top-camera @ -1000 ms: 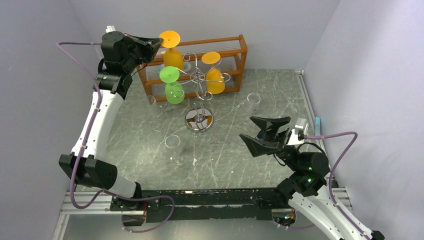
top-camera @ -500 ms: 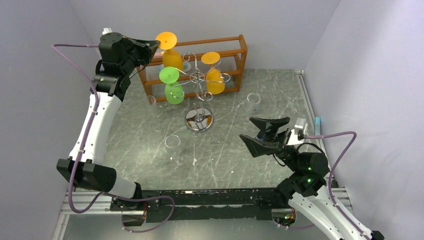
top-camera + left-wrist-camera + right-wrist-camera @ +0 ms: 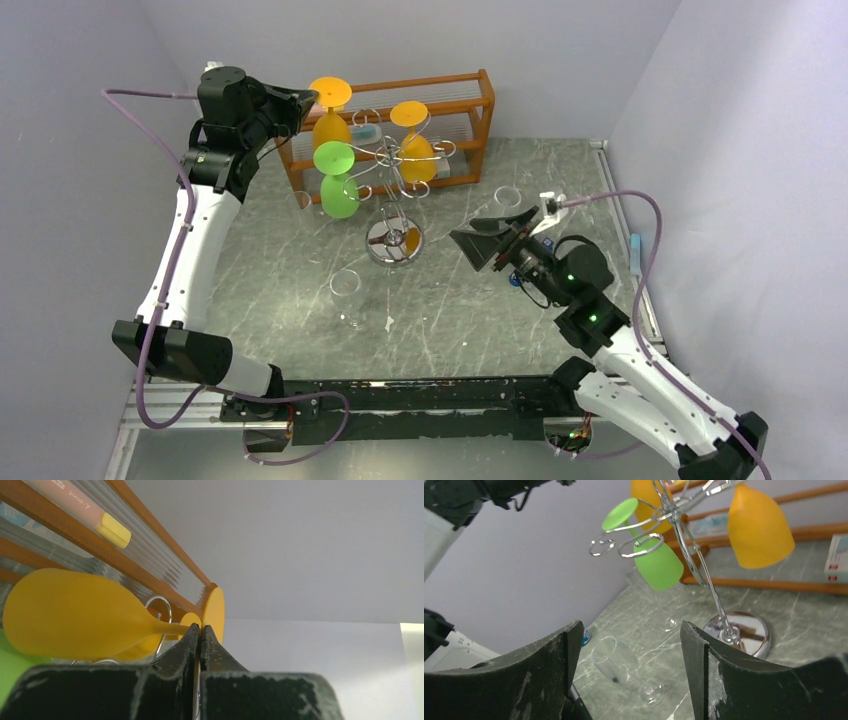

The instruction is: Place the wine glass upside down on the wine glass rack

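Swinging in from the near right, the right claw (image 3: 478, 238) is now facing the rack (image 3: 396, 165). The rack's top is leaning further toward the left claw (image 3: 306, 100) than half a second ago.

From above, the left claw is gripping the orange glass (image 3: 330, 125) by its stem, bowl down, right against the rack's scroll arms, though it seems not yet hung. A green glass (image 3: 340, 195) and a second orange glass (image 3: 417, 152) are hanging below and to the right of that claw.

At the left wrist, the fingers are pinching almost shut on the thin stem just short of the foot. The bowl is lying out to the claw's left, and a wire loop of the rack is sitting just behind the stem. Beyond the claw, a pen (image 3: 75, 500) on the shelf (image 3: 60, 530) is showing writing that ends in "-point"; the first letter is unclear.

At the right wrist, the claw is spread wide and holding nothing. A clear glass (image 3: 616, 662) is standing on the tabletop (image 3: 789, 572) beyond the gap between its fingers, with the rack's base ahead to the right. A box (image 3: 838, 555) at far right is carrying red print too small to read.

Hanging appears to be the step in hand. The next move calls for sliding the stem into a scroll so the foot catches, then letting go. The right claw may need to steady the leaning rack.
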{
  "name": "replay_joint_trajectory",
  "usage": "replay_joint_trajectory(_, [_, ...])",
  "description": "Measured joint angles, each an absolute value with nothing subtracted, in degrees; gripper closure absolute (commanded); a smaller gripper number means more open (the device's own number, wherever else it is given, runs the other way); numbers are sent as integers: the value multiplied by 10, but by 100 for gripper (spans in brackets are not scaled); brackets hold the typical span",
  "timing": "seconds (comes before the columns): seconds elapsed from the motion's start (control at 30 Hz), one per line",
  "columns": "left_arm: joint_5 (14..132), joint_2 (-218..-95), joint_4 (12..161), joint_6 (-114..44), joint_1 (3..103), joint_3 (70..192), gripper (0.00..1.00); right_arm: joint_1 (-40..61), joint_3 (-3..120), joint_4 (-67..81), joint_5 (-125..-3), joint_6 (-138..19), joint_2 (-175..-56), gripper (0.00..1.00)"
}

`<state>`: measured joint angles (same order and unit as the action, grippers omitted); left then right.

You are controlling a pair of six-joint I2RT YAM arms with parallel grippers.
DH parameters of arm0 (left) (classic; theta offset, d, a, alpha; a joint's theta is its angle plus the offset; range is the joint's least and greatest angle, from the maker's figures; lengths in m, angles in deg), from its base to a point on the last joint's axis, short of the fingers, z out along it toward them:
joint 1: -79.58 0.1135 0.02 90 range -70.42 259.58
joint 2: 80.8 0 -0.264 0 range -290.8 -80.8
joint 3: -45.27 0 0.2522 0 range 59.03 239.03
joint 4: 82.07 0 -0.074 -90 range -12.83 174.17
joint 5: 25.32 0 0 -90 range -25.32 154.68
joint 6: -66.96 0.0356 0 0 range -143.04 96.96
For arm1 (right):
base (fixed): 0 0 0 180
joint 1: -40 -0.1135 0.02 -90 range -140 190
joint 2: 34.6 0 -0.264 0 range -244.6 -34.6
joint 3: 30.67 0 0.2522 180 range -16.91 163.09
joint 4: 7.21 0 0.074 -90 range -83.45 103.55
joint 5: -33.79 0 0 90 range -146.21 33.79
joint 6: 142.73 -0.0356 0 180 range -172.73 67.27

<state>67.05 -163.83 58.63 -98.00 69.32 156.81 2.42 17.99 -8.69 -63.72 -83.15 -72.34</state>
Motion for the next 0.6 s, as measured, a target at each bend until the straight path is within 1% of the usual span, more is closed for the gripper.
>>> replay_joint_trajectory(0.13, [670,-1638,585,-979,693,1567,95,24,187,-88,-631,-877,-777,26])
replay_joint_trajectory(0.27, [671,-1633,586,-979,693,1557,95,24,187,-91,-628,-907,-803,26])
replay_joint_trajectory(0.6, [717,-1634,622,-978,692,1498,95,24,171,-100,-605,-930,-773,26])
